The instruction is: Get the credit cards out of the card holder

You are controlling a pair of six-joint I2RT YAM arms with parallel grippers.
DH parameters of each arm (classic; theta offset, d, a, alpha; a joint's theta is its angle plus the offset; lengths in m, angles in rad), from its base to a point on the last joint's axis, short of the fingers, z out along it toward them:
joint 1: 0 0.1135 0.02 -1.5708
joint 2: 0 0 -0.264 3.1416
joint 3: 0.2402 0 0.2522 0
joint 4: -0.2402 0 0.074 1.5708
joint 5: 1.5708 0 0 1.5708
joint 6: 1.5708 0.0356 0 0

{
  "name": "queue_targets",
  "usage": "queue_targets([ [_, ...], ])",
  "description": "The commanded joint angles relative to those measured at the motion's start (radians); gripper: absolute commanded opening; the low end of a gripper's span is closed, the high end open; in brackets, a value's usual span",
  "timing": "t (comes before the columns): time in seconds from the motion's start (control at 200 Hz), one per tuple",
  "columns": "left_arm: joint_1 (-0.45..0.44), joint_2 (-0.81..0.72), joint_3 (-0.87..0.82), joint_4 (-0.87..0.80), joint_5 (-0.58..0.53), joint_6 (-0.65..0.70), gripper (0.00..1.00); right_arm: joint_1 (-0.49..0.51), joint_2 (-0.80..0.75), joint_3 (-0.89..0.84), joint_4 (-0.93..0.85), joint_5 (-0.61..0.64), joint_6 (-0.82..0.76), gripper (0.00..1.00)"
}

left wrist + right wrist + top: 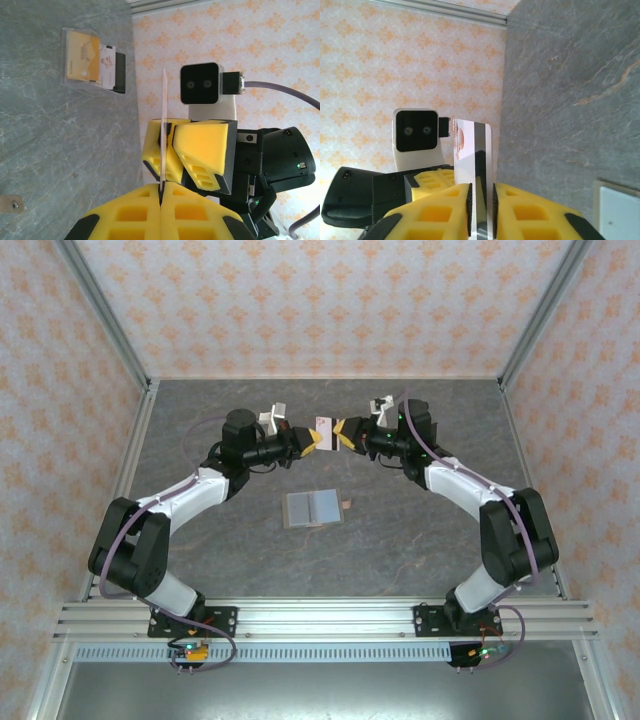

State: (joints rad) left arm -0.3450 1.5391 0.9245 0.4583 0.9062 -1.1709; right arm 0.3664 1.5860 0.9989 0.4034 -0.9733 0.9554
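The credit card [323, 428] hangs over the tabletop [420, 540], beyond the open card holder [312, 509] (lying flat, well apart). Its short side spans both grippers. The left gripper [311, 439] is clamped on it, and the right gripper [343, 434] has its fingers slightly parted around it.

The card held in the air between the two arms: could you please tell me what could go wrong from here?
1. The card hangs well above the table, pinched by one end in the fingers of the left gripper, while the fingers of the right gripper look parted around it; a weak pinch could let it slip and drop.
2. The two grippers sit nearly tip to tip, so a careless pull-away might knock the card loose.
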Motion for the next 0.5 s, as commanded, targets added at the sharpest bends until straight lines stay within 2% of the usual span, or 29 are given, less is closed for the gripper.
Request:
queue_targets([
  [0.0,-0.01,0.001,0.004,0.067,0.012,-0.03,0.0,0.011,0.006,0.033,0.109,-0.039,0.047,0.25],
  [0.19,-0.014,0.001,0.012,0.061,0.014,-0.038,0.0,0.011,0.038,0.038,0.158,-0.047,0.081,0.24],
  [0.31,-0.014,0.005,0.02,0.042,0.017,-0.031,0.0,0.011,0.039,0.048,0.13,-0.038,0.048,0.1],
  [0.36,-0.013,0.007,0.027,0.014,0.016,-0.02,0.08,0.011,0.035,0.058,0.08,-0.024,0.012,0.05],
  [0.41,-0.009,0.008,0.033,-0.032,0.005,-0.001,0.22,0.009,0.027,0.071,0.003,0.004,-0.039,0.02],
  [0.495,0.01,0.011,0.045,-0.121,-0.015,0.042,0.4,0.004,0.01,0.118,-0.214,0.088,-0.187,0.0],
])
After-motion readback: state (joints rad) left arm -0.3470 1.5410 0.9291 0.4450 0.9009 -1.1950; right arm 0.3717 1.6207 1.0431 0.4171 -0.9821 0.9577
